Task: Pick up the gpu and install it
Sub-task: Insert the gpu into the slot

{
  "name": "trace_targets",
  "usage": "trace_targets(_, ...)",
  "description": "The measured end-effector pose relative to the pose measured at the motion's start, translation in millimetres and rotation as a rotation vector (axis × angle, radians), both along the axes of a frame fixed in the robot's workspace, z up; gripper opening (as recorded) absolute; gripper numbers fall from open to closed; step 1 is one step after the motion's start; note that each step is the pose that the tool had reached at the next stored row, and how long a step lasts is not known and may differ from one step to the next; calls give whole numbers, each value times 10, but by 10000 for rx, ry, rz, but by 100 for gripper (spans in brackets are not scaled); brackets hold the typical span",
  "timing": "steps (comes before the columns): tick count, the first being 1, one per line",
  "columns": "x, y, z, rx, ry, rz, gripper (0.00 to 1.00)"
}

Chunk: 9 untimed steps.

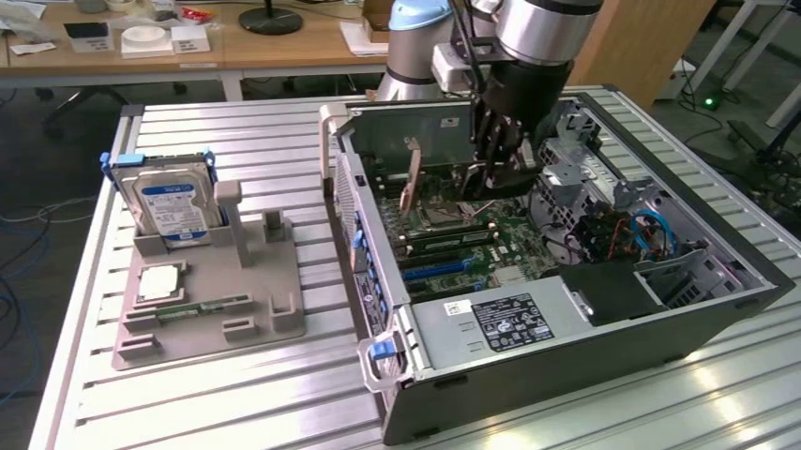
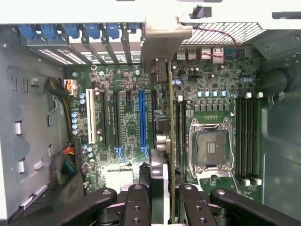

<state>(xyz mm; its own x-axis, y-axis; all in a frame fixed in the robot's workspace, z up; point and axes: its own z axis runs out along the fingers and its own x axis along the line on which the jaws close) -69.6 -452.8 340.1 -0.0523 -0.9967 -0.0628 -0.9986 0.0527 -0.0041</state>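
Install step's underway: the tool (image 2: 160, 197) is pinched narrow on the gpu (image 2: 170, 122), which hangs edge-on just below it over the motherboard (image 2: 127, 84), and I reckon seating needs the edge square over a slot.

One robot arm (image 1: 538, 28) with one gripper (image 1: 501, 176) of two fingers (image 2: 137, 207). One graphics card (image 2: 170, 122). One open computer case (image 1: 601, 366) containing one motherboard (image 2: 127, 80), one processor socket (image 2: 210, 147), one white expansion slot (image 2: 89, 120), one blue expansion slot (image 2: 142, 120) and one power supply (image 1: 494, 323). One grey holder (image 1: 188, 337) bearing one hard drive (image 1: 173, 208), one processor chip (image 1: 160, 281) and one memory stick (image 1: 194, 307). One slatted table (image 1: 250, 394).
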Motion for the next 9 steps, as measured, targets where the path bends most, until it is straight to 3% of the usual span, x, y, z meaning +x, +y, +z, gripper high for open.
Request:
trace_targets(5,-2,-39,-78,2,0,0,28)
trace_targets(9,-6,-42,-137,1,-1,0,28)
